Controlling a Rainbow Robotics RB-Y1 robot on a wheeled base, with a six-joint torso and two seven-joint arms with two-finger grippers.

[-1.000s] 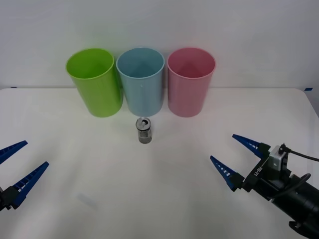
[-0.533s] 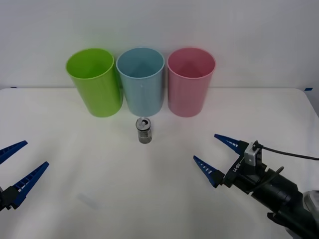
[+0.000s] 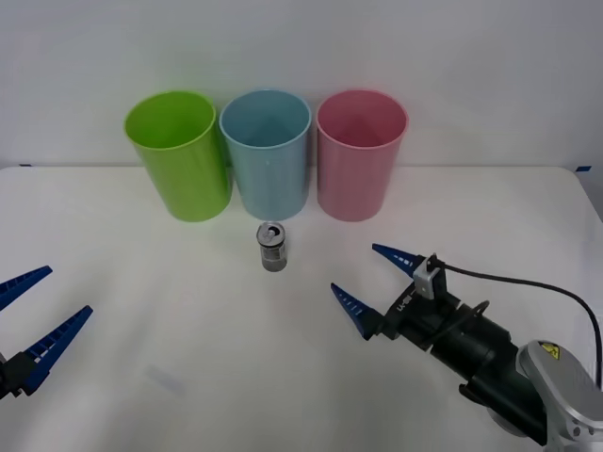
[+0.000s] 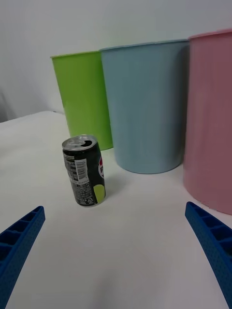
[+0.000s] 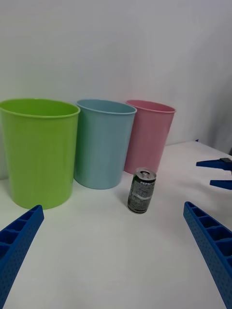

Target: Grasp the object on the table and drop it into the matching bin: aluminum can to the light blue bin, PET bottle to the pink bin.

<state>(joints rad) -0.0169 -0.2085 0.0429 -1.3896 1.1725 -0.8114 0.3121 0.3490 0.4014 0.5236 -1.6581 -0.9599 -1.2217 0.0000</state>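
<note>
1. Lime green bin (image 3: pixel 179 155), light blue bin (image 3: pixel 267 151), pink bin (image 3: pixel 360 153): lined up at table (image 3: pixel 188 330) rear, seemingly empty.
2. Aluminum can (image 3: pixel 272 247): upright before light blue bin.
3. Right gripper (image 3: pixel 371 284): spread wide near can, bare tabletop between.
4. Left gripper (image 3: pixel 36 314): spread, at left edge.

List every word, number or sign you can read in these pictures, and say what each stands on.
Aluminum can: white print blocks and a round logo on its dark label, too small to read except "PEPSI".
Right gripper: white lettering on its black mount, too blurred to read.
Right arm: a yellow warning sticker near the wrist, symbol unreadable.
Nothing else carries text.
</note>
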